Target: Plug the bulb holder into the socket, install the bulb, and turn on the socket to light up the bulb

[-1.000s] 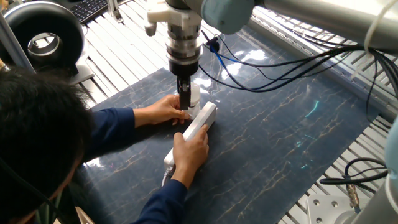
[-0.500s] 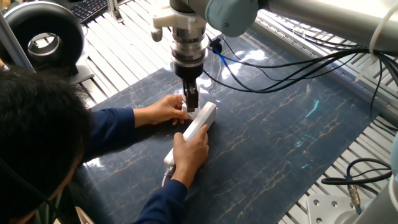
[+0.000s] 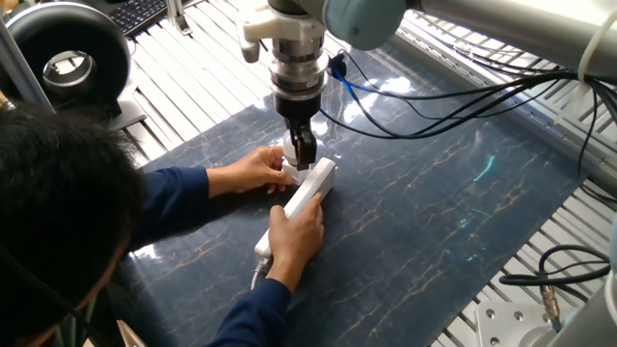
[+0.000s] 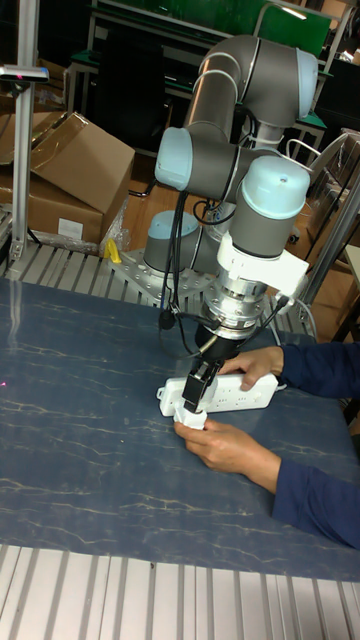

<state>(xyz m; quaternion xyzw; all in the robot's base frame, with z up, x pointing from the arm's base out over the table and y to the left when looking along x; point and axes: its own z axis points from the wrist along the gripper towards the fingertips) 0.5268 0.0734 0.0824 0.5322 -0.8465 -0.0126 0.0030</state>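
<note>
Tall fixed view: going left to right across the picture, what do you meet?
Cardboard box → socket, with the hand over its left end → the person's blue sleeve at the right edge.

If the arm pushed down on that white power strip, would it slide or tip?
Probably neither: the socket is long and stands on its narrow edge, so it might tip or skid on that glossy surface, but a person's hands hold it. The gripper is right above it.
</note>
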